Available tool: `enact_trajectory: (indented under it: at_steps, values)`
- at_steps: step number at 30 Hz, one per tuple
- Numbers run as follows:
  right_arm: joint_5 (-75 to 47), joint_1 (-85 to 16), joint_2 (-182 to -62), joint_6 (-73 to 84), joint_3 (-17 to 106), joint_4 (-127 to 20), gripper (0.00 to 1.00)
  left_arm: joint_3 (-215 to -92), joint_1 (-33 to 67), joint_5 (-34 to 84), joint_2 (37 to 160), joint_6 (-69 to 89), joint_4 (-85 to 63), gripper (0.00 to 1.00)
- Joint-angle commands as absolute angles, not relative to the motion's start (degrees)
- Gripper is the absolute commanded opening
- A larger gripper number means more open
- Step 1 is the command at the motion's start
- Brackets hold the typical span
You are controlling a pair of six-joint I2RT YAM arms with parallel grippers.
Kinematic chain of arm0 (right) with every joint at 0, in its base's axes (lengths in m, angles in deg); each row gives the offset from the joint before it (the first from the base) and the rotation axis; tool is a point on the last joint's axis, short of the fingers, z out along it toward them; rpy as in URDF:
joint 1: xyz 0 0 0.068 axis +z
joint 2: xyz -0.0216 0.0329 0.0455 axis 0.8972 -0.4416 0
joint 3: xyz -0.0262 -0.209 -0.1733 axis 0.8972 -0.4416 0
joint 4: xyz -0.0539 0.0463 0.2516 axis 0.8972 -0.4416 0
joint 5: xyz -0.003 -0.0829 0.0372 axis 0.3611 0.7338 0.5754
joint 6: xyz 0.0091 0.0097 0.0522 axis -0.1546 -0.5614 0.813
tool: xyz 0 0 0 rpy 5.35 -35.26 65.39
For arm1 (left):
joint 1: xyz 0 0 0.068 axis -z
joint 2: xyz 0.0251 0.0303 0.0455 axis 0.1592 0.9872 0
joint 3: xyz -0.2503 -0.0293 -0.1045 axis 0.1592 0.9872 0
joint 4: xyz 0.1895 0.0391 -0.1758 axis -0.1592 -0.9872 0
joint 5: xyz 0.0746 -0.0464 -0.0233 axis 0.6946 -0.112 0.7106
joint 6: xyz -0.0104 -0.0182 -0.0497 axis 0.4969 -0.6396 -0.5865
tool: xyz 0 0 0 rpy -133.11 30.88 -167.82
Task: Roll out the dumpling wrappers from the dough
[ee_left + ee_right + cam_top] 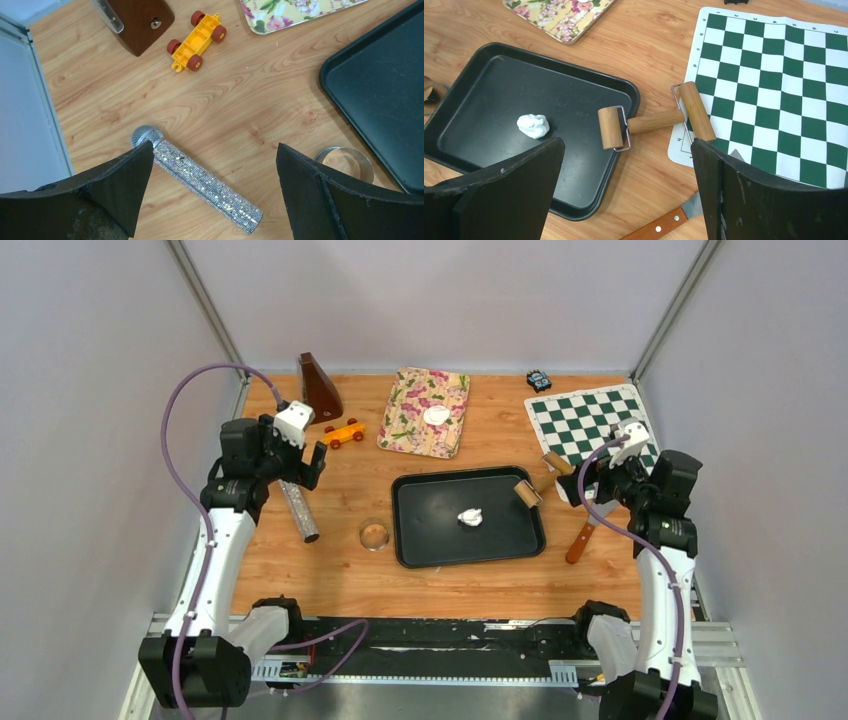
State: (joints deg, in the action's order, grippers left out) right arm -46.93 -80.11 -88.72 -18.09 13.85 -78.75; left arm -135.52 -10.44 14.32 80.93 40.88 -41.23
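Observation:
A small irregular lump of white dough (469, 515) (533, 125) lies near the middle of the black tray (415, 540) (494, 85). One round white dumpling wrapper (436, 415) rests on the floral tray (410, 430) at the back. A two-headed wooden roller (535, 486) (654, 121) lies across the black tray's right rim and the chessboard corner. My left gripper (298, 475) (214, 146) hovers open over a glittery microphone (200, 180), far left of the dough. My right gripper (592, 490) (628, 141) hangs open, empty, just right of the roller.
A metal ring cutter (374, 535) (347, 162) stands left of the black tray. The chessboard mat (590, 420) (774, 90) and a wooden-handled blade (580, 538) (659, 227) lie at the right. A metronome (319, 387) and an orange toy car (343, 432) sit back left.

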Motion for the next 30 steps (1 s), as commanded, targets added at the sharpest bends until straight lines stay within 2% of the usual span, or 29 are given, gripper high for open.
enact_trajectory:
  at_steps: [1,8,12,16,20,25,28,30]
  values:
    - [-46.0,-79.8,-88.9,-20.9,13.2,-73.2,1.00,-138.0,-10.6,14.3,82.4,38.3,-38.5,1.00]
    - [-54.4,-79.1,-88.8,-26.4,10.3,-73.4,1.00,-135.0,-10.1,12.1,81.5,40.2,-37.3,1.00]
    - [-46.8,-72.4,-91.1,-32.5,10.7,-73.9,1.00,-137.1,-10.0,11.6,82.9,43.7,-40.9,1.00]
    - [-39.9,-70.0,-95.9,-36.2,12.7,-74.6,0.99,-138.2,-10.1,13.0,83.2,46.1,-43.9,1.00]
    - [-40.2,-69.8,-100.3,-39.6,15.0,-75.6,0.93,-134.8,-10.0,13.2,81.3,45.0,-42.8,1.00]
    - [-37.9,-69.0,-103.9,-56.2,16.8,-78.4,0.89,-131.2,-10.1,10.5,79.3,44.3,-41.0,1.00]
    - [-39.2,-68.9,-106.8,-70.1,18.5,-83.1,0.76,-130.7,-10.1,11.1,79.4,44.5,-41.0,1.00]
    - [-38.3,-68.4,-109.1,-74.3,20.2,-84.6,0.76,-130.5,-10.1,10.8,79.7,44.5,-40.8,1.00]
